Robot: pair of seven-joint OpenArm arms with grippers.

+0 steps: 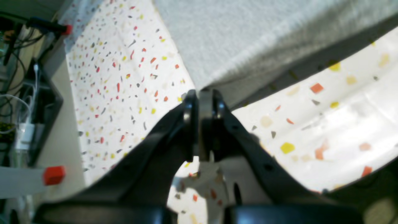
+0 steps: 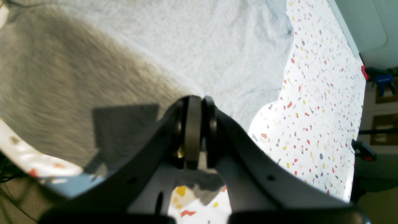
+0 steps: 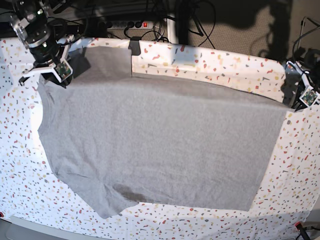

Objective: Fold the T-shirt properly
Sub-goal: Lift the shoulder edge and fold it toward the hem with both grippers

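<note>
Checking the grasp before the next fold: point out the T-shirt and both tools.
T-shirt (image 3: 160, 145), base view, middle of the spread fabric.
Left tool (image 1: 201, 93), left wrist view, shut tips pinching the shirt's corner.
Right tool (image 2: 195, 100), right wrist view, shut tips on the fabric.

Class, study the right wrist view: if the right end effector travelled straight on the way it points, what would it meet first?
Most likely the T-shirt: the right end effector, shut on the cloth's edge, faces grey fabric spread directly ahead. Depth is unclear.

Probably a robotics lab: clamped speckled tabletop (image 3: 210, 62), power strip (image 3: 122, 23), tangled cables (image 3: 160, 20).
</note>
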